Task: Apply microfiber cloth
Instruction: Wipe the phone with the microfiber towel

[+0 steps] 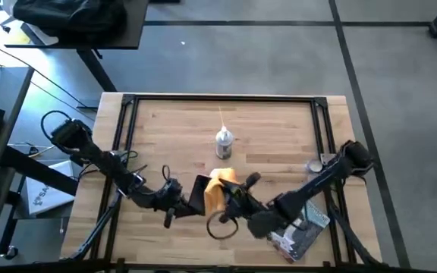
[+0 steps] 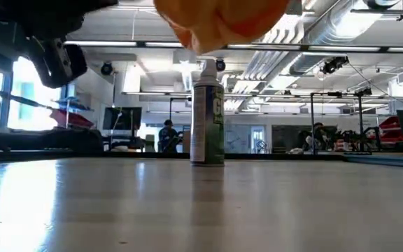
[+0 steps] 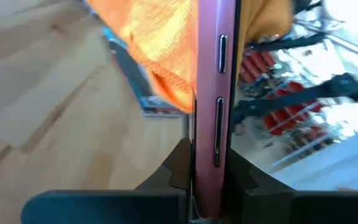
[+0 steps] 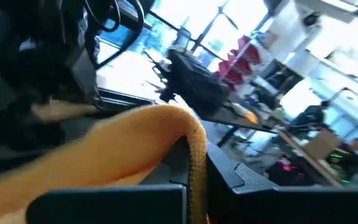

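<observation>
Cloth is the thing I look at most. My microfiber cloth is soft and orange-yellow, with a thick stitched edge that curls over in my right wrist view. It looks bunched up and floppy, not flat. From above, it sits near the middle of the table, a bit toward six o'clock, up off the wood. In the low view it hangs as an orange lump at twelve o'clock, just above the top of the spray can.

My right gripper comes in from four o'clock and pinches the cloth. Its two fingers are closed down on the fold, with the fabric squeezed between them.

My left gripper comes in from eight o'clock. It is clamped tight on the phone, which is held up in the air. In my left wrist view the phone's side looks pink with little buttons on it, and the orange cloth is pressed right against one flat face of it.

The spray can stands upright at twelve o'clock from the cloth, near but not touching. A printed packet lies at four o'clock, close to the table's edge, under my right arm.
</observation>
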